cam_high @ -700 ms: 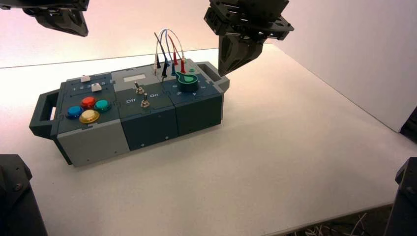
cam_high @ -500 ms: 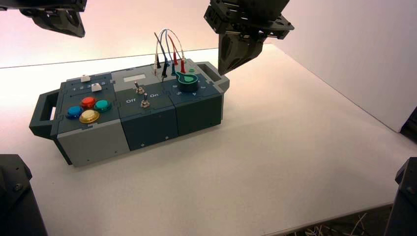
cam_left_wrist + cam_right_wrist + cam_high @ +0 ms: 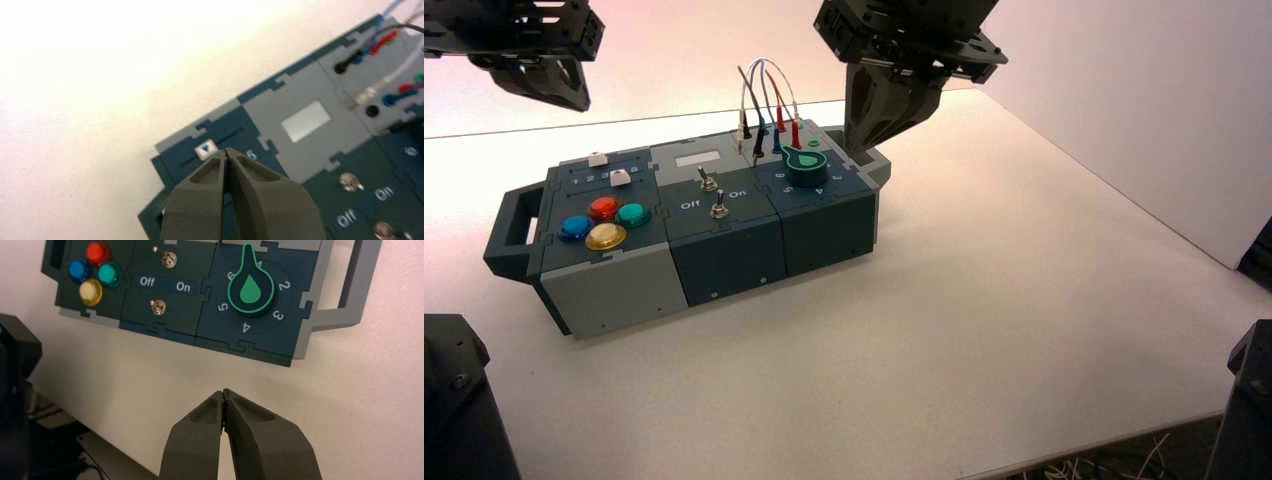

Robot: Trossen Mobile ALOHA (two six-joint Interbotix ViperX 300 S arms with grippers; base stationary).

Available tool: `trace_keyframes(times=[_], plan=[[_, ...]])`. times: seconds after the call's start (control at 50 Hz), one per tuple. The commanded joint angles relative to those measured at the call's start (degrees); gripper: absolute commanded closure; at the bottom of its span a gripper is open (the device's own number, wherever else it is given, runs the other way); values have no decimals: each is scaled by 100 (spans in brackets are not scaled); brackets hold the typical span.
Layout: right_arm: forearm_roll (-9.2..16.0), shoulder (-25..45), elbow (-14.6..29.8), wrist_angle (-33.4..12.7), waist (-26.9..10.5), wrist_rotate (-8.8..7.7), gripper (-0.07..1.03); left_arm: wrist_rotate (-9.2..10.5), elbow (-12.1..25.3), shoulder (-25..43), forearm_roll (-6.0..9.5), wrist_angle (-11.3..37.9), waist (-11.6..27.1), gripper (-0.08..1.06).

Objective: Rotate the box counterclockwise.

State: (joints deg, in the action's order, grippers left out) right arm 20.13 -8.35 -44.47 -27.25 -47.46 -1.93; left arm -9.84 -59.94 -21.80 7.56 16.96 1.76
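Note:
The box (image 3: 724, 250) lies long-ways on the white table, its left end a little nearer to me, with handles at both ends. On its top are coloured buttons (image 3: 604, 222), toggle switches (image 3: 714, 195), a green dial (image 3: 805, 165) and looping wires (image 3: 764, 95). My right gripper (image 3: 862, 148) is shut and hangs in front of the box, near its right end, holding nothing. In the right wrist view its tips (image 3: 224, 392) show over bare table beside the box (image 3: 170, 315). My left gripper (image 3: 549, 95) is shut and empty, high above the box's far left; its tips (image 3: 227, 152) show over the slider section (image 3: 210, 145).
A white wall panel (image 3: 1144, 120) rises at the right. The table's front edge (image 3: 1124, 432) runs diagonally at lower right. Dark robot parts fill the lower corners (image 3: 454, 400) (image 3: 1249, 400).
My right gripper has moved left at about the same height, in front of the box. My left gripper has come down a little. The box has not moved.

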Motion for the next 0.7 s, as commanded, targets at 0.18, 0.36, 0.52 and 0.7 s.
trace_keyframes(times=[0.18,0.36,0.52,0.7], plan=[[202,88,-62,105,-141,9,98,-149,167,255,-18,-360,-229,101],[343,237,-88,105,-202,9,98,-308,272,650,-18,-747,-299,101],[387,369,-26,97,-202,9,98,-492,703,1292,-18,-817,-527,101],[457,510,35,53,-202,9,98,-598,1160,1890,-18,-817,-633,101]])
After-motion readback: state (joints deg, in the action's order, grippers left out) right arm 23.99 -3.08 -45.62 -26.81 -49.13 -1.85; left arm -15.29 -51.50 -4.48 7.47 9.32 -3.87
